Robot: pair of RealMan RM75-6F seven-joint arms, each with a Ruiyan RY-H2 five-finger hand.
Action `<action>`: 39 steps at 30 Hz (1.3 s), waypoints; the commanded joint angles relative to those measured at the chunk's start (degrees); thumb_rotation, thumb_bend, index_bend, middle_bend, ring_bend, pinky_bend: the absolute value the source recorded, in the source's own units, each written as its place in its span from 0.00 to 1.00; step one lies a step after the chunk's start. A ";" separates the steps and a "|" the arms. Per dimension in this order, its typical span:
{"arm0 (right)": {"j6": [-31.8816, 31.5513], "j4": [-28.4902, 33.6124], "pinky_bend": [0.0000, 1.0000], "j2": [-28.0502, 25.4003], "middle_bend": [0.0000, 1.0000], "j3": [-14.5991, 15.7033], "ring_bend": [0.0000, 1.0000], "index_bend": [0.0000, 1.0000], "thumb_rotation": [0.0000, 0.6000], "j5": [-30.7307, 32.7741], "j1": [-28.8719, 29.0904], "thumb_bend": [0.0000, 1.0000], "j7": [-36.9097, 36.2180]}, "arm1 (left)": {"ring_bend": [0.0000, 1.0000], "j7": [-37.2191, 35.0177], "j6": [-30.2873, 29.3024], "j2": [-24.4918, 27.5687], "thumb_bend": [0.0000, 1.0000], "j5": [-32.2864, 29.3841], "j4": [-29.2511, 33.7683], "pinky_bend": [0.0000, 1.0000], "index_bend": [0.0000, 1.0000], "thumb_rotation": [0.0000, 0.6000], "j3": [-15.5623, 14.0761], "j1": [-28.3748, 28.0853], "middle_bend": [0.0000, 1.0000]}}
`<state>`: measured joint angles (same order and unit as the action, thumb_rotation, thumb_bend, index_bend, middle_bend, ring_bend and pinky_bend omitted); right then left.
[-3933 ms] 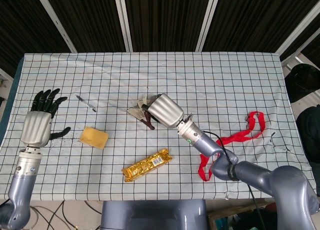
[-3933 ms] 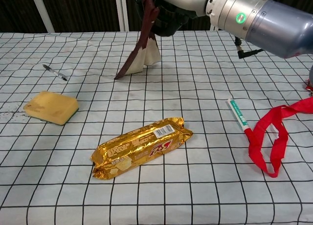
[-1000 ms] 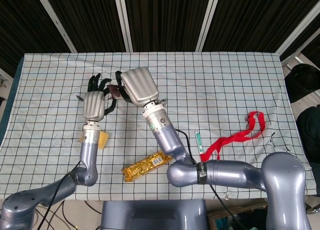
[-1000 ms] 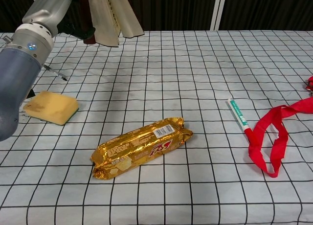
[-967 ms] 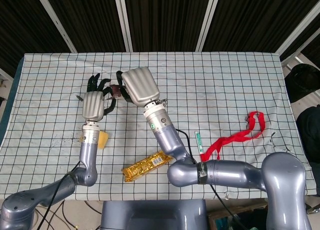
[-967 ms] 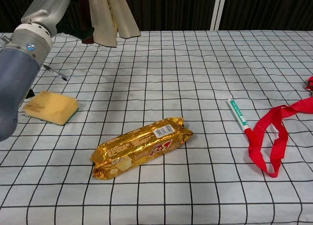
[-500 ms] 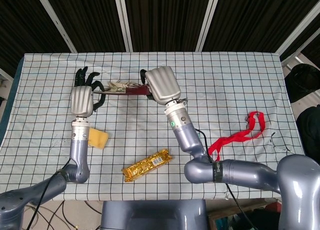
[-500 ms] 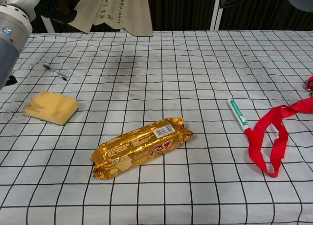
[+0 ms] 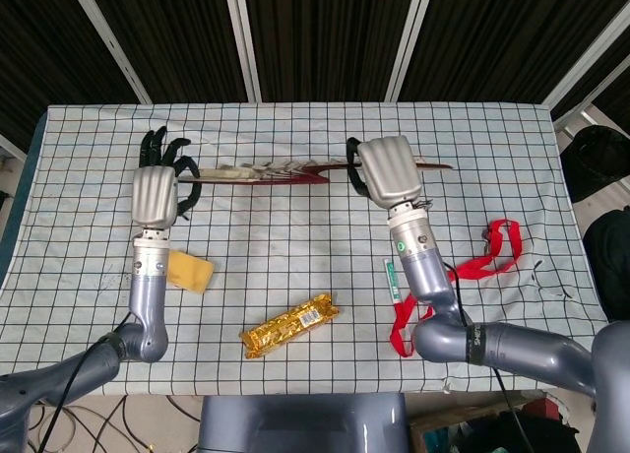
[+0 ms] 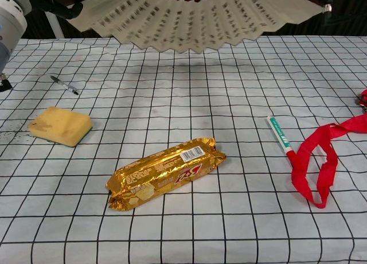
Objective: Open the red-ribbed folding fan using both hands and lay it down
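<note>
Above table [image 10: 241,92] | one fan [image 10: 195,17] spread | left hand [image 9: 155,194], right hand [image 9: 391,171] each gripping an end

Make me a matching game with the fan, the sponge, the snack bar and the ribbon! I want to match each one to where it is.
Things:
1. fan
2. sponge
3. snack bar
4. ribbon

Places:
A. lying on the table at the right side, next to the tube
B. spread open in the air, held between the left hand and the right hand
C. on the table at the left, near the pen
D. in the middle of the table, at the front

Right pairs: 1-B, 2-C, 3-D, 4-A
</note>
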<state>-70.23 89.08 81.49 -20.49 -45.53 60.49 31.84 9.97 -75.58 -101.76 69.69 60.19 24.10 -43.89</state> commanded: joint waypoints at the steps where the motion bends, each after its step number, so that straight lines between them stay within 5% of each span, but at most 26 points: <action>1: -0.59 -0.23 0.76 -0.27 0.81 0.90 0.88 0.81 1.00 -1.26 -1.45 0.51 -1.24 | 0.01 0.59 0.75 -0.69 0.40 -0.32 -0.79 0.00 0.68 1.00 -0.04 -0.72 0.25; 20: -2.91 -7.19 0.76 2.06 0.81 3.91 0.88 0.82 1.00 -11.52 -9.19 0.52 -10.78 | 0.01 -1.01 2.61 -5.09 0.40 0.58 -8.31 0.00 0.68 1.00 -1.43 -4.02 0.25; 39: -7.61 -2.75 0.76 3.61 0.80 6.43 0.88 0.82 1.00 -16.53 -17.64 0.52 -11.26 | 0.01 -1.27 0.13 -6.41 0.39 1.01 -4.62 0.00 0.68 1.00 -5.58 1.49 0.25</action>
<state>-77.69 86.12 85.08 -14.17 -61.89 43.07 20.39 8.67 -75.31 -108.15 70.68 55.36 18.70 -42.64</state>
